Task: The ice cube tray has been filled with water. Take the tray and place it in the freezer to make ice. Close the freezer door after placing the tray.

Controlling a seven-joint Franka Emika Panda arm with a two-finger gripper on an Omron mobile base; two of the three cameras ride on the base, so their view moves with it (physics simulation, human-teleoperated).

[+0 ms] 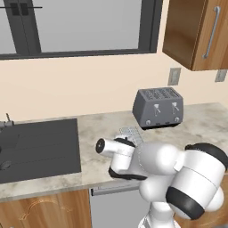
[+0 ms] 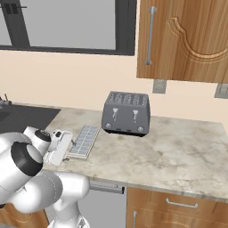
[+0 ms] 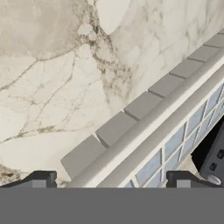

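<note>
- Marble counter: left of the hand and beyond it, bare veined stone. It looks hard and smooth, so I judge a nudged tray would slide on it rather than stay put.
- Gripper: the jaws stand spread wide, pinching nothing. One dark fingertip sits left of the tray's long rim, the other on the right over its cells, so the rim runs up between them.
- Ice cube tray: it lies flat on the counter right under the hand, its long edge running diagonally away to the upper right. In the right base view the ice cube tray lies just beside the wrist, in front of the toaster.
- Handling, as a judgement: the tray looks stiff and thin-walled, light in itself but made heavier by the water. Its smooth plastic may be slippery. Any tilt would spill it, so it must be carried level and slowly.
- Where to take hold: the raised long rim between the fingers seems the only graspable lip. A pinch near the middle of that side would balance the load better than one at a corner.
- Right of the hand: a dark boxy shape stands just beyond the tray; it is the toaster.
</note>
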